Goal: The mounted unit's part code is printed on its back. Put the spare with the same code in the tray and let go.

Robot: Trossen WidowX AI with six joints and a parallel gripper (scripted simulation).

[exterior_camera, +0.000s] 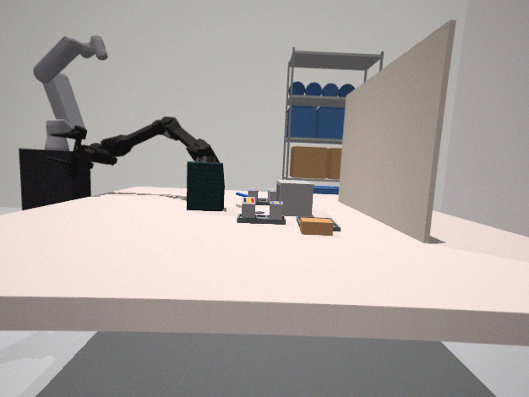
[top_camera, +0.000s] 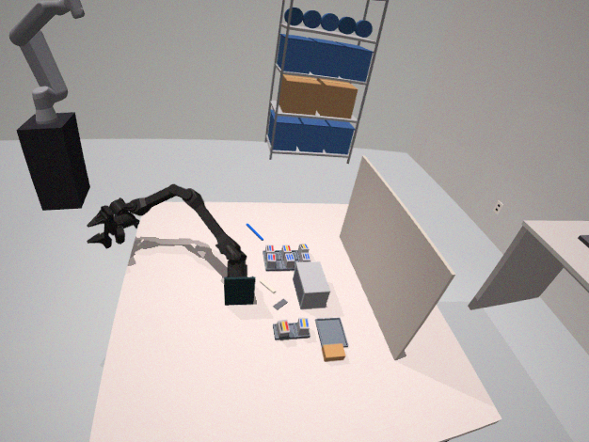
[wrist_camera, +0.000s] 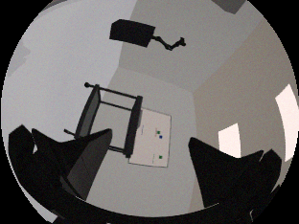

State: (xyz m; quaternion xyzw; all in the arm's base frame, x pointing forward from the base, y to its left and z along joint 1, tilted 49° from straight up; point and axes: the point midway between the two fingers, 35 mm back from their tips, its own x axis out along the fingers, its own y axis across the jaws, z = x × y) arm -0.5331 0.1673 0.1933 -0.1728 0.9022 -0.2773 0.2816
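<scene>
My gripper (top_camera: 95,231) (exterior_camera: 63,147) (wrist_camera: 151,138) is open and empty. It is stretched far out to the left, past the table's left edge and well above it, far from every part. A grey box (top_camera: 311,284) (exterior_camera: 294,197) stands mid-table. Behind it a dark holder (top_camera: 286,256) carries several small units with coloured stripes. In front, a second holder (top_camera: 291,334) (exterior_camera: 260,220) carries two spares, one (top_camera: 283,326) (exterior_camera: 248,200) with yellow, red and blue stripes and one (top_camera: 303,323) (exterior_camera: 275,203) with blue and yellow stripes. The dark tray (top_camera: 328,328) (exterior_camera: 335,226) lies right of them, with an orange block (top_camera: 333,352) (exterior_camera: 316,225) at its near end.
A tall beige panel (top_camera: 394,257) (exterior_camera: 393,136) stands along the right side of the table. A blue stick (top_camera: 254,231), a thin pale stick (top_camera: 267,287) and a small grey plate (top_camera: 279,303) lie near the arm's base (top_camera: 239,289). A shelf (top_camera: 323,81) and a grey robot on a black pedestal (top_camera: 52,159) stand beyond the table.
</scene>
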